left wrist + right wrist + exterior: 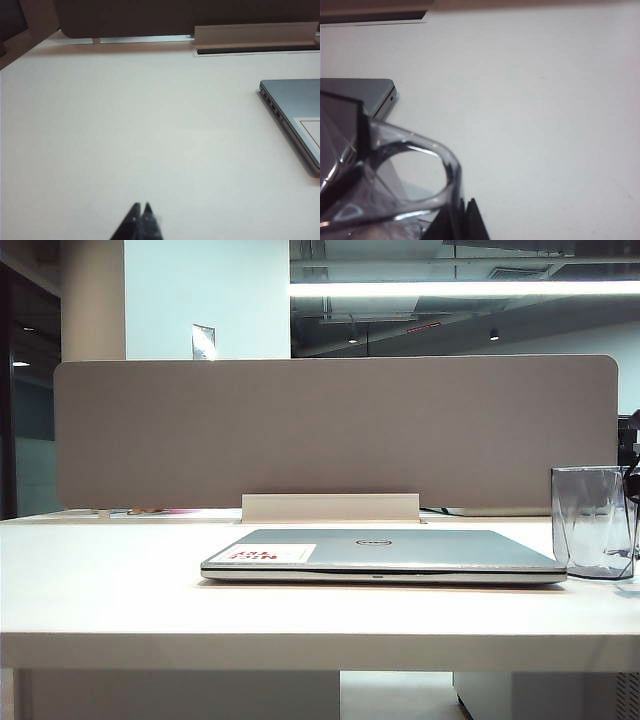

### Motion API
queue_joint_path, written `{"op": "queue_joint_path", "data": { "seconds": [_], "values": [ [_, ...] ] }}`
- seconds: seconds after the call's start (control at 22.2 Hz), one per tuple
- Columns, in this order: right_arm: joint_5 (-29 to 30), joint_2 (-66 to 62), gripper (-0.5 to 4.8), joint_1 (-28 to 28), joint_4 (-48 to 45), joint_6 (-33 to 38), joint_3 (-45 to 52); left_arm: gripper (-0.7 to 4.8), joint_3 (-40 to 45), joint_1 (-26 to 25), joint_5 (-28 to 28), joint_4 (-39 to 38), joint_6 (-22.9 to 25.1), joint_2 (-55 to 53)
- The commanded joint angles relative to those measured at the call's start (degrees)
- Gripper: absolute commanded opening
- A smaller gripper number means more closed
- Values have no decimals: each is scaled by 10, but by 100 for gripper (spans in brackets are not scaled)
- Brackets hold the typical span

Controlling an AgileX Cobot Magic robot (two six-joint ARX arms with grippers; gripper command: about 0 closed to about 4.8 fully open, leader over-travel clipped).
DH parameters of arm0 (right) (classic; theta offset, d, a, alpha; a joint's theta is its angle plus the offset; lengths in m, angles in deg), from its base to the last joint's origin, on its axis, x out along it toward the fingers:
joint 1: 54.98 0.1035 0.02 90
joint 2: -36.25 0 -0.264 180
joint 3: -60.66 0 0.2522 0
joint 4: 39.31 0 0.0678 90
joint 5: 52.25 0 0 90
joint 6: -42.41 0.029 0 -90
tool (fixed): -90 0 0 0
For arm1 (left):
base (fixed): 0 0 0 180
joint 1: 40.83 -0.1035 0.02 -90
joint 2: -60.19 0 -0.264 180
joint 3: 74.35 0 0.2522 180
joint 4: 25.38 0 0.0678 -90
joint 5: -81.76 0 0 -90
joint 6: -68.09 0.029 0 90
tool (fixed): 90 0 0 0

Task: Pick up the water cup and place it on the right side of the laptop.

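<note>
Right gripper (462,220) clenched on the water cup (592,522) handle — lower it level, clear of the laptop (385,553); left gripper (141,220) clenched, empty, lower frame

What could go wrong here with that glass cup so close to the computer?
The right end effector is shut on the water cup only by its thin handle, so the cup might slip or tilt. It stands right beside the laptop and could knock it. The left end effector rests shut, far away.
</note>
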Motion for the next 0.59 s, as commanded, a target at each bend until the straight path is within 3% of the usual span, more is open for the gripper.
{"op": "queue_joint_path", "data": {
  "seconds": [0.05,0.41,0.59],
  "values": [
    [4,-11,-1,0,-17,-17,-11,-4,-2,0,-5,7,-3,-1],
    [20,-27,0,-1,-26,-16,-17,-4,-2,0,-13,7,-2,-1],
    [18,-27,35,-1,-27,-16,-17,-4,-2,0,-13,7,-2,-1]
  ]
}}
